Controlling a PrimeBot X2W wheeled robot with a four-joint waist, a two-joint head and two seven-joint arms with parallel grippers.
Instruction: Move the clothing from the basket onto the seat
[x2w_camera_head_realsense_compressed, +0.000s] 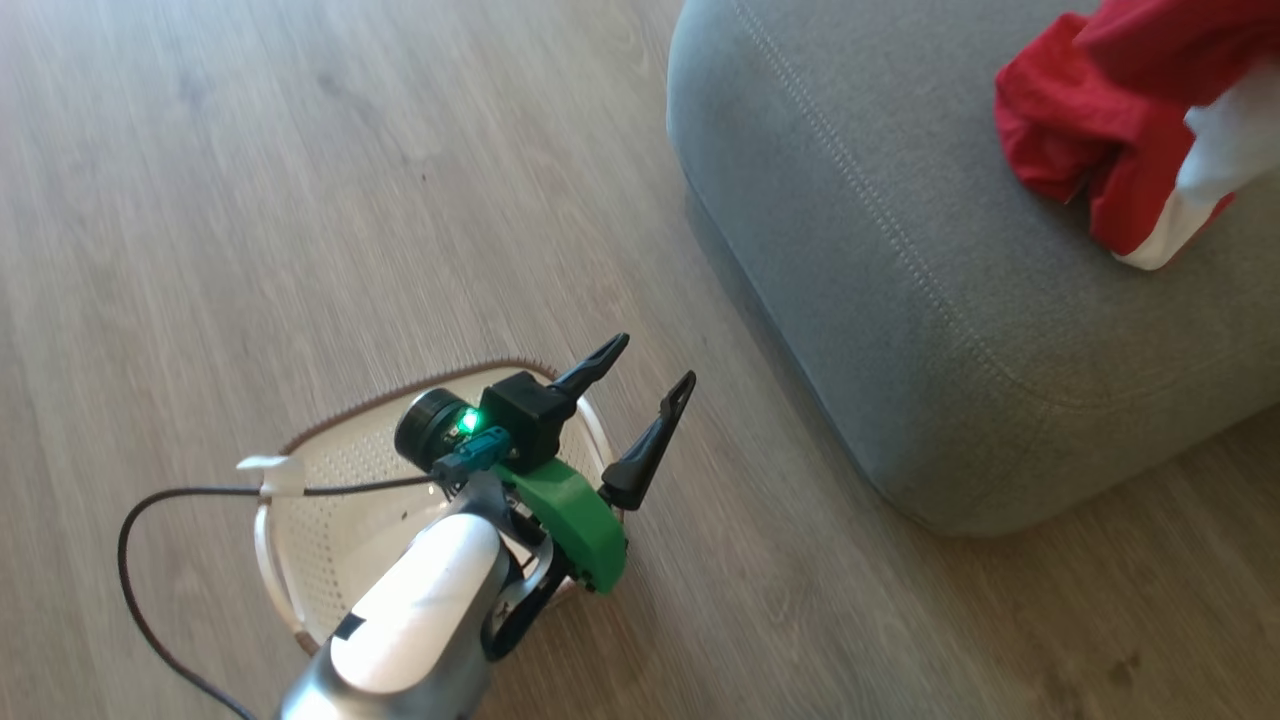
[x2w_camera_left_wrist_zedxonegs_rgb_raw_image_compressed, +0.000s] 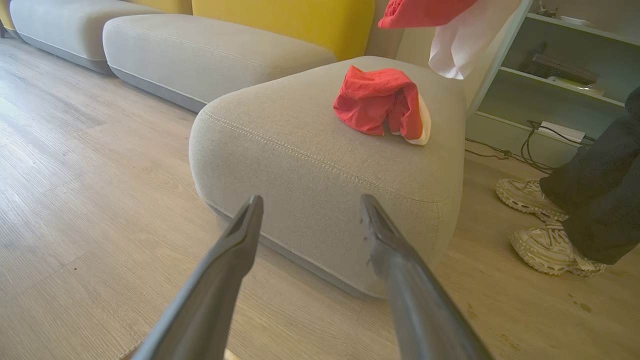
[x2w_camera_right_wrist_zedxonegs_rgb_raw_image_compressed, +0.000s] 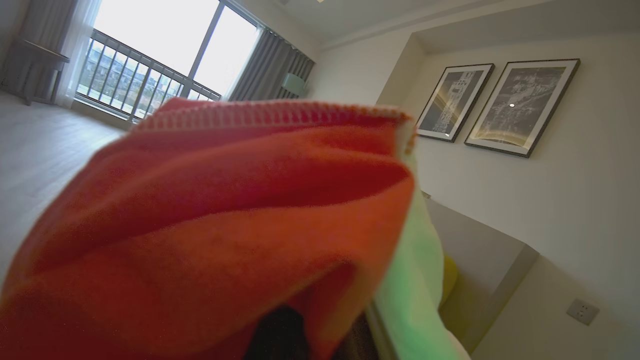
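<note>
Quick look at where I am. My left end effector (x2w_camera_head_realsense_compressed: 655, 360) (x2w_camera_left_wrist_zedxonegs_rgb_raw_image_compressed: 311, 199) is spread wide with nothing between the fingers. It hangs over the basket (x2w_camera_head_realsense_compressed: 330, 520) at the rim nearest the seat, and the fingertips point out toward the seat's (x2w_camera_head_realsense_compressed: 900, 250) (x2w_camera_left_wrist_zedxonegs_rgb_raw_image_compressed: 310, 165) rounded corner. The basket sits on the wood floor (x2w_camera_head_realsense_compressed: 250, 200), near that corner but not touching it. A black cable (x2w_camera_head_realsense_compressed: 200, 492) from my arm crosses over the basket's rim.

One crumpled garment (x2w_camera_head_realsense_compressed: 1080, 130) (x2w_camera_left_wrist_zedxonegs_rgb_raw_image_compressed: 375, 100), red with a bit of white at one edge, lies on top of the seat. It's well back from the rounded corner and off the stitched seam.

My right end effector is pressed together on the hanging garment (x2w_camera_head_realsense_compressed: 1230, 140) (x2w_camera_left_wrist_zedxonegs_rgb_raw_image_compressed: 460, 45) (x2w_camera_right_wrist_zedxonegs_rgb_raw_image_compressed: 225, 200). That one's red with a white part, and it dangles in the air above the seat's far side, higher than the crumpled one. In the right wrist view the cloth drapes right over my fingers, so I can't tell exactly where they're pinching it.

Also, a person's leg (x2w_camera_left_wrist_zedxonegs_rgb_raw_image_compressed: 600, 200) in dark trousers and pale sneakers (x2w_camera_left_wrist_zedxonegs_rgb_raw_image_compressed: 550, 250) stands on the floor just past the far side of the seat.
</note>
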